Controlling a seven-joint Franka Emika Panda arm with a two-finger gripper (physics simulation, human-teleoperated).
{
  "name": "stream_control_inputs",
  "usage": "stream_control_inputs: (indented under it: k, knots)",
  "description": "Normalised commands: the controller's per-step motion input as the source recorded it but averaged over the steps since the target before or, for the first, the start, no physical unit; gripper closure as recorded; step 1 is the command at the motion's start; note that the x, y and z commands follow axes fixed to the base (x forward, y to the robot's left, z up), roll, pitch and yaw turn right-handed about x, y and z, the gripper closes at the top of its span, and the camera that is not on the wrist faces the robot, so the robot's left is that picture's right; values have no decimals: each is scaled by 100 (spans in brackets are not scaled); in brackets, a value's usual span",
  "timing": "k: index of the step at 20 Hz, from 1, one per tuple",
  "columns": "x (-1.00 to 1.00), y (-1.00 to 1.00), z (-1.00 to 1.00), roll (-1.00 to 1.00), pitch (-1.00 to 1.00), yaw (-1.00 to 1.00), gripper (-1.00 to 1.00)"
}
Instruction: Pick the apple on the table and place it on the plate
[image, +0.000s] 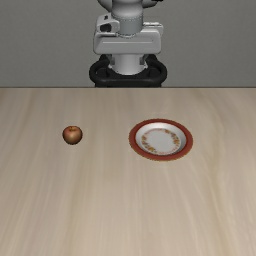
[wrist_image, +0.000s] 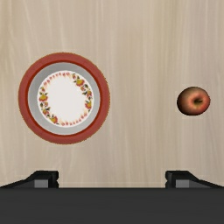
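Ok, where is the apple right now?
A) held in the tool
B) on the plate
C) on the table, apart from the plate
C: the apple rests on the table, with bare wood between it and the plate.

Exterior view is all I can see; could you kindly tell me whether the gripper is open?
Observer: Yes; in the wrist view the gripper is open, fingertips wide apart, nothing between them.
Operator: Is it near the apple?
Observer: No; the apple lies on the table, clear of both fingertips.
Operator: And the plate?
Observer: The plate has a red rim and a flower ring around a white middle.
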Motion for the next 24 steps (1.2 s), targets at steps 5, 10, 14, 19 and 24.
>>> stream_control_inputs:
  k: [5, 10, 14, 19, 24]
  knots:
    - [0, -100, 0, 0, 0, 0, -100]
    - [0, -100, 0, 0, 0, 0, -100]
    - [0, -100, 0, 0, 0, 0, -100]
    - [100, 0, 0, 0, 0, 0, -100]
    - [20, 0, -80, 0, 0, 0, -100]
